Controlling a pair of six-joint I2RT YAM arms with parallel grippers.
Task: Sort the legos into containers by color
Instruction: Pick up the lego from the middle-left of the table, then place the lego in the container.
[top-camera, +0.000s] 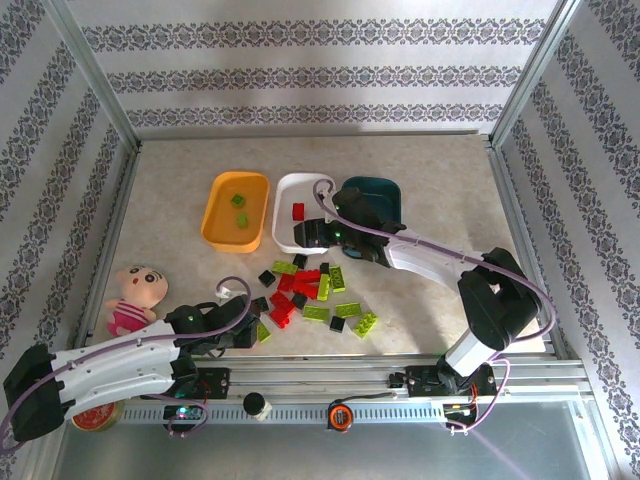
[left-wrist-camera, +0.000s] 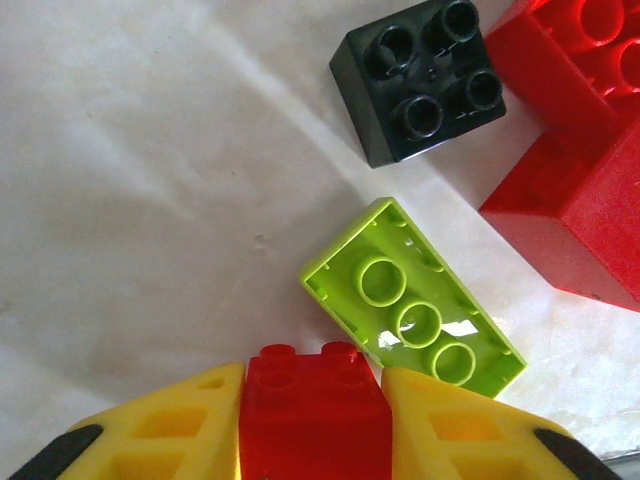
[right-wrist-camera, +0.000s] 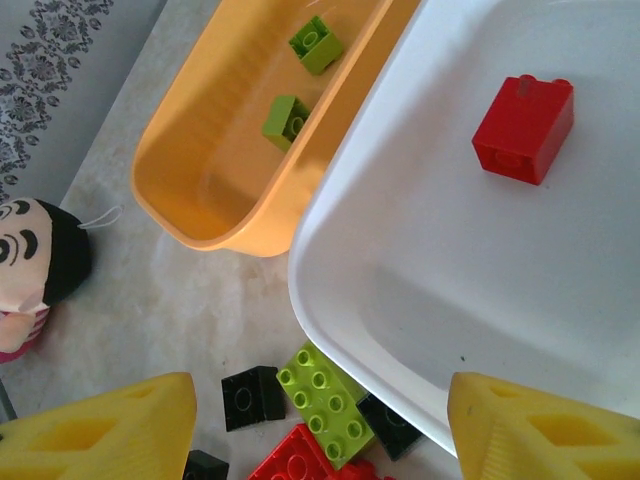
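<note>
Red plastic up close: red brick (left-wrist-camera: 313, 415) pinched on both sides by the yellow fingers (left-wrist-camera: 170, 425) of the left gripper (left-wrist-camera: 313, 372), two studs poking out past the tips, at the near left edge of the heap. Just ahead, an upturned lime brick (left-wrist-camera: 412, 312), long axis slanting away to the left; beyond it, a black brick (left-wrist-camera: 418, 80). Likely next move: up and over the pile of legos (top-camera: 305, 288) to the white tray (top-camera: 305, 190), well ahead and off to the right. Right gripper (right-wrist-camera: 322, 385) nearer to it, though, spread wide and empty above that tray's near rim, so room needed there. Far row, left to right: orange-yellow tray (top-camera: 212, 215) with two lime bricks (right-wrist-camera: 317, 42); white with a lone red brick (right-wrist-camera: 523, 128); dark teal tray (top-camera: 388, 195) partly under the right arm, contents unclear.
</note>
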